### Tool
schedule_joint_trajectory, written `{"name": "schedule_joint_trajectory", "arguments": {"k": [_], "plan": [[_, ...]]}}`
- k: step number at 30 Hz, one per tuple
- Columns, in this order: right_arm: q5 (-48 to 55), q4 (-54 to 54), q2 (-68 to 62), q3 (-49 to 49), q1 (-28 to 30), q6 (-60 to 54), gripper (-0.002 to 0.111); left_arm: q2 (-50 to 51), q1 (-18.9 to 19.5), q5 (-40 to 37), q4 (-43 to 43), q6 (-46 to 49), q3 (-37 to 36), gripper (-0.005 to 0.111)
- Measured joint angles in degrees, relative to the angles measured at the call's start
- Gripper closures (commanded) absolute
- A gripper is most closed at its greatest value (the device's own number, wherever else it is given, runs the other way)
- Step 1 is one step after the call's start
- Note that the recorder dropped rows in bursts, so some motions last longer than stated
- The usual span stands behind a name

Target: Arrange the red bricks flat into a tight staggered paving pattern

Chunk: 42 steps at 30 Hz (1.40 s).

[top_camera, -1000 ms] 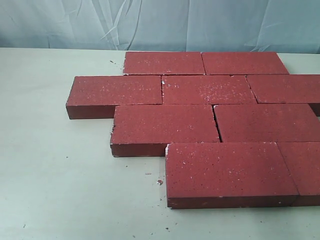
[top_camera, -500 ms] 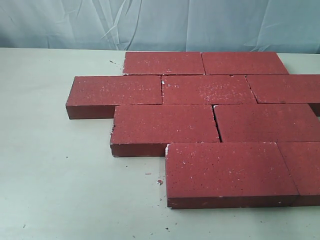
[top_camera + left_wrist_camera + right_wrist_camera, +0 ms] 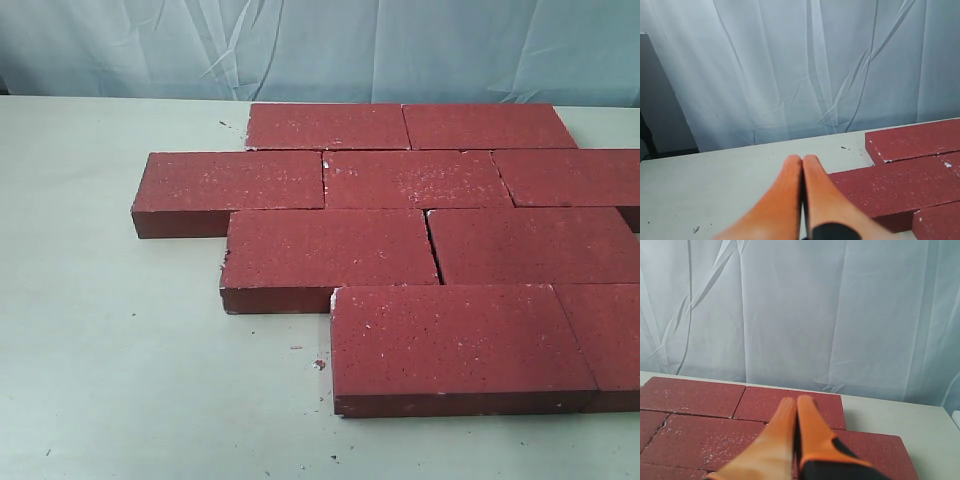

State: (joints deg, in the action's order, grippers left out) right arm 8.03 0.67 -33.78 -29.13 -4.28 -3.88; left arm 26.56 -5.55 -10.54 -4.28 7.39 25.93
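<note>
Several red bricks (image 3: 400,240) lie flat on the pale table (image 3: 110,340) in four staggered rows, edges close together. The nearest brick (image 3: 455,345) sits at the front right; the leftmost (image 3: 232,188) juts out in the second row. No gripper appears in the exterior view. My left gripper (image 3: 802,161) is shut and empty, its orange fingers (image 3: 785,200) pressed together above bare table beside the bricks (image 3: 890,185). Likewise shut with nothing held, my right gripper (image 3: 796,402) hovers over the bricks (image 3: 705,432) near the far row.
A wrinkled pale blue curtain (image 3: 320,45) hangs behind the table. Small crumbs (image 3: 319,364) lie on the table in front of the bricks. The rightmost bricks (image 3: 615,330) run past the exterior view's edge.
</note>
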Motion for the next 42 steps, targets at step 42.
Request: {"name": "schedule_joint_trajectory", "arguments": {"k": [42], "plan": [[-0.1, 0.13, 0.0, 0.0, 0.0, 0.11, 0.109, -26.27, 4.08, -2.65, 5.55, -6.53, -25.65, 0.107]]}}
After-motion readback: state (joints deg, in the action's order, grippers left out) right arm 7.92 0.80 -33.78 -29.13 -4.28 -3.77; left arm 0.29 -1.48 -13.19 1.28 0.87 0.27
